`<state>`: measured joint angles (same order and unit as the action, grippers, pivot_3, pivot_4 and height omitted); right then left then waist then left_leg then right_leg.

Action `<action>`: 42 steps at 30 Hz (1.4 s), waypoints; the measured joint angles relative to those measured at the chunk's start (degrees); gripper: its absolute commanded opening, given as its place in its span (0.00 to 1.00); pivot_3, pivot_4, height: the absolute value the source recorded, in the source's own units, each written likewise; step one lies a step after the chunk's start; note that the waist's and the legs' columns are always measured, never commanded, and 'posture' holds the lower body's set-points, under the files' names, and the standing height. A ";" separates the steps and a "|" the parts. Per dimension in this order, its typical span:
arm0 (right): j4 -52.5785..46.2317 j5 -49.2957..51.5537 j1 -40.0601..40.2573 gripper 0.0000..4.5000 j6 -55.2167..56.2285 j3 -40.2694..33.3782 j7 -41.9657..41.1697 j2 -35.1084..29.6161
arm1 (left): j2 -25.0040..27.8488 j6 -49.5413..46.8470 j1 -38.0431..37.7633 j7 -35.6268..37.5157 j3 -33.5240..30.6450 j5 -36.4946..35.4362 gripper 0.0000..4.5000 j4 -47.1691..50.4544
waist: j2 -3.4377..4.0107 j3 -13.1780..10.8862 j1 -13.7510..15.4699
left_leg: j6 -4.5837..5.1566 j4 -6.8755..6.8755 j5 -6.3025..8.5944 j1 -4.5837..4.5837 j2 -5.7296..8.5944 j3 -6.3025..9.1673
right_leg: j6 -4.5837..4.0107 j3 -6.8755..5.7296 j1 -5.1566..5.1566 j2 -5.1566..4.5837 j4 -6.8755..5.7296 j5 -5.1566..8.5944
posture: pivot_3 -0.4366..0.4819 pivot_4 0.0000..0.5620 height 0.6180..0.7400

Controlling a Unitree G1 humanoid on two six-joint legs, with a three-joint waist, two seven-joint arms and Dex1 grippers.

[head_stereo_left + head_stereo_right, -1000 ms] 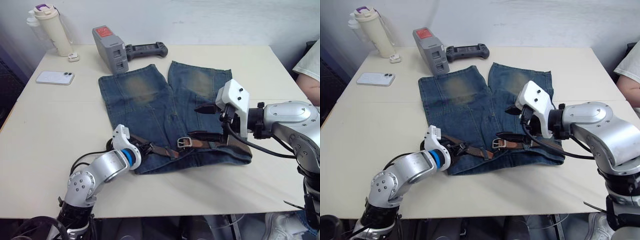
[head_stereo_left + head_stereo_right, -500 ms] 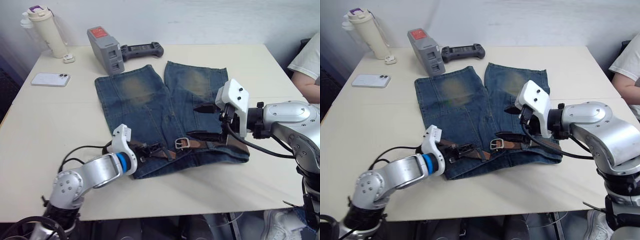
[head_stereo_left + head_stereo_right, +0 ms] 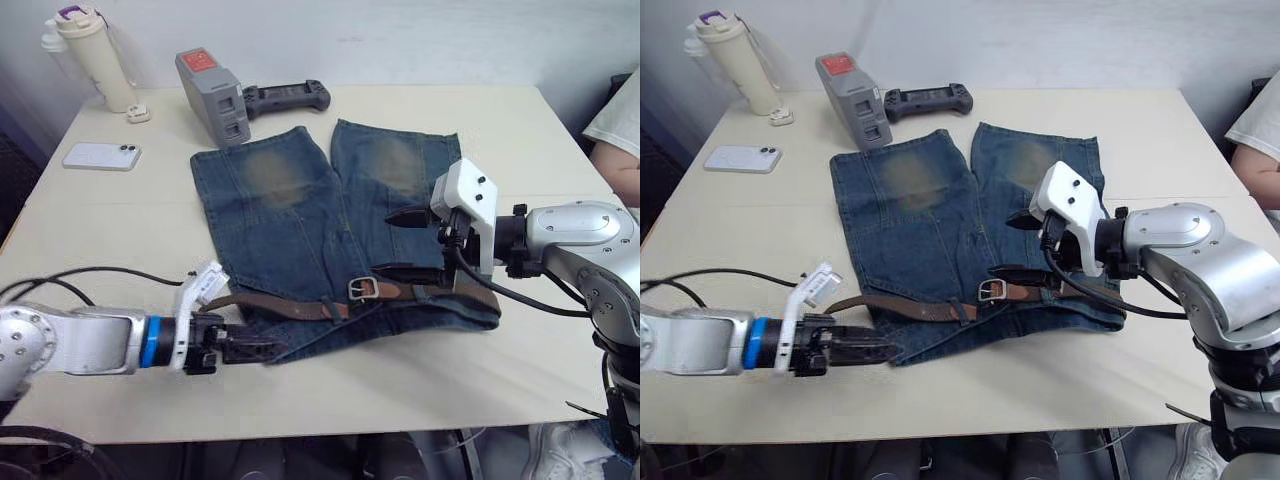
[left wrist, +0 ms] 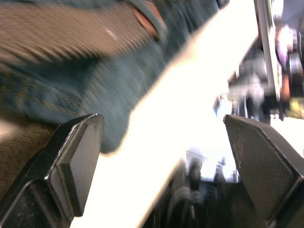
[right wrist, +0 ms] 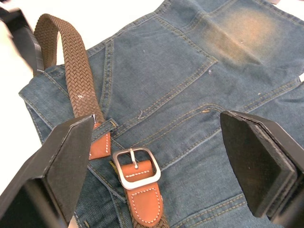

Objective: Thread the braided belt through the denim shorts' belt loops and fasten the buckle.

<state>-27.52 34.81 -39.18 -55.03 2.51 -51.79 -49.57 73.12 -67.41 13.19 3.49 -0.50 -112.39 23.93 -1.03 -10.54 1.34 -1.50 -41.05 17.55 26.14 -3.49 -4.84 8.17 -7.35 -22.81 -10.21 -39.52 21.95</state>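
Threading done, fastening pending: left pincer (image 3: 240, 347), lower left, and right pincer (image 3: 405, 243) gaping empty; next, belt (image 3: 280, 304) tip meeting buckle (image 3: 362, 289).

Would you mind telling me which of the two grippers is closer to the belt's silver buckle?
The right gripper, hovering just beside the buckle; the left gripper is off by the shorts' waist corner.
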 measured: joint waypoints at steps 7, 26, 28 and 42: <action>-0.24 1.17 0.06 1.00 -0.72 -0.03 0.01 -0.08 | 9.61 -6.05 7.36 20.28 -1.05 0.07 0.98 0.29 | -0.07 -0.16 -0.07 | -0.01 0.09 -0.01 -0.03 -0.03 -0.12 | 0.00 0.06 -0.04 0.06 0.01 0.00 | 0.48 0.27 0.38; -8.71 19.11 2.34 1.00 -14.62 -12.16 4.88 -3.63 | -23.53 36.39 36.60 49.88 22.30 82.24 0.98 -34.89 | -0.27 -0.32 0.14 | 0.08 0.08 -0.07 0.12 -0.08 -0.42 | 0.08 0.21 -0.37 0.11 -0.31 -0.04 | 0.48 0.27 0.38; -9.09 22.33 1.93 1.00 -16.34 -14.13 4.95 -4.55 | -25.02 39.26 37.24 51.91 23.69 85.80 0.98 -38.73 | -0.28 -0.32 0.02 | 0.08 0.08 -0.07 0.11 -0.09 -0.43 | 0.08 0.22 -0.37 0.11 -0.31 -0.04 | 0.48 0.27 0.38; -8.34 44.07 2.74 1.00 -21.18 -22.77 16.65 -15.00 | -34.42 62.14 41.47 63.51 23.03 106.78 0.36 -62.65 | -0.32 -0.31 0.21 | 0.22 -0.12 -0.02 0.00 -0.07 -0.44 | 0.16 0.24 -0.18 0.04 -0.39 -0.09 | 0.48 0.27 0.38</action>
<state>-35.86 78.88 -36.44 -76.21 -20.27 -35.14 -64.57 38.70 -5.26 54.66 67.01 22.54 -5.61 -38.73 -1.34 -10.85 1.55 -1.28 -41.17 17.53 26.14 -3.56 -5.28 8.33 -7.11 -23.00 -10.17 -39.90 21.86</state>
